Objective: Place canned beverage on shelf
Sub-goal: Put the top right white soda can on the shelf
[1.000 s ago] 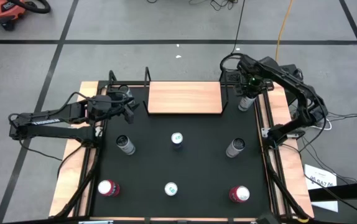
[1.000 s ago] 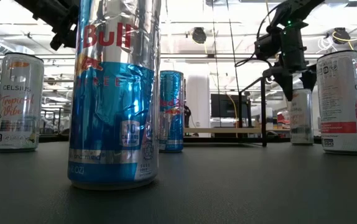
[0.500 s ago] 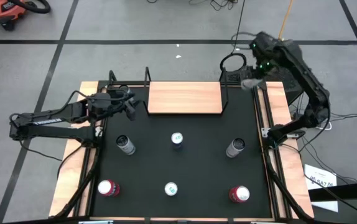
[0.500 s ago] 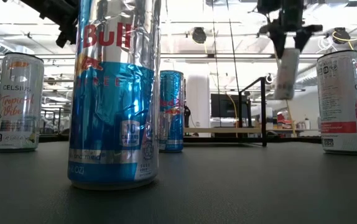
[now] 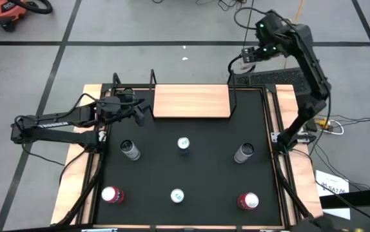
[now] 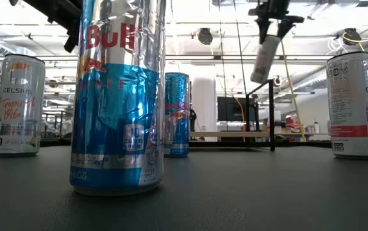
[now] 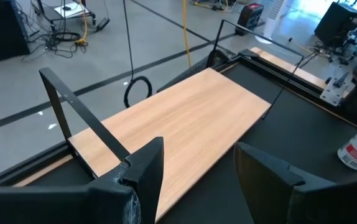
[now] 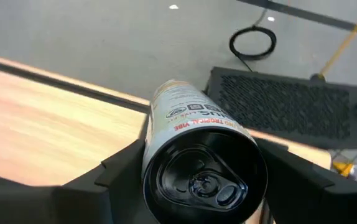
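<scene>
Above the far right corner of the table, beyond the black mat's edge, the right gripper [image 5: 253, 53] is held high with its two dark fingers closed around a slim white-and-silver beverage can with red lettering [image 8: 194, 146], gripped near its top end. In the low view the can [image 6: 265, 59] is seen hanging clear of every surface, its long axis tilted off vertical, with the lower end swung toward the shelf side. The small rectangular light-wood shelf with thin black metal side brackets [image 5: 191, 102] stands at the far edge of the mat, below the held can and toward the table's middle from it; its nearer right-hand bracket lies between the can and the board. The board's top is bare in the left wrist view [image 7: 185, 124]. It is judged that the coming move depends on this offset: the can must be carried sideways over the right bracket and brought upright before it is lowered, as a tilted base may topple on contact. The left gripper [image 5: 135, 115] waits just beside the shelf's left end with its fingers spread and nothing between them. The right arm alone holds the load.
</scene>
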Action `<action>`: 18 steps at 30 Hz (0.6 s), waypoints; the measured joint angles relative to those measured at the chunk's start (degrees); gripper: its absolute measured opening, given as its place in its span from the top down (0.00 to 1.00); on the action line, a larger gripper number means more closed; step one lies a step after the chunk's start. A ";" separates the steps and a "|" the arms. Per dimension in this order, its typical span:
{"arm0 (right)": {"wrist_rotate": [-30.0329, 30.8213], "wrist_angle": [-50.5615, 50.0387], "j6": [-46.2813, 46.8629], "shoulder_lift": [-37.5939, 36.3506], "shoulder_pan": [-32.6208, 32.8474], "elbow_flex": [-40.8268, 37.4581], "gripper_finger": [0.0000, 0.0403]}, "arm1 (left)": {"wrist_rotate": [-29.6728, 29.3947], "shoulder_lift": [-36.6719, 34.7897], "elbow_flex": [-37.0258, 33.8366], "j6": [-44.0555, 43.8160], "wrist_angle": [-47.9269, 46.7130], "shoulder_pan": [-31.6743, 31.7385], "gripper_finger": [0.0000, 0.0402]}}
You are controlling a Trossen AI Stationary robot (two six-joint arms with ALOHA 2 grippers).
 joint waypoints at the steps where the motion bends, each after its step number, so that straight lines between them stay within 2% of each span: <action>1: 0.00 0.09 -0.80 1.21 0.57 0.91 0.37 | 0.02 0.09 0.00 -0.03 0.16 0.00 0.51; 4: 0.12 0.99 -3.85 4.79 2.33 3.65 0.37 | 0.22 0.12 0.00 -1.26 0.27 0.00 0.51; 9: 0.02 6.28 -10.06 7.60 5.02 3.44 0.37 | 0.22 0.10 0.00 -1.52 0.24 0.00 0.51; 18: 0.00 4.34 -18.57 15.34 8.20 3.42 0.37 | 0.22 0.10 0.00 -1.57 0.27 0.00 0.51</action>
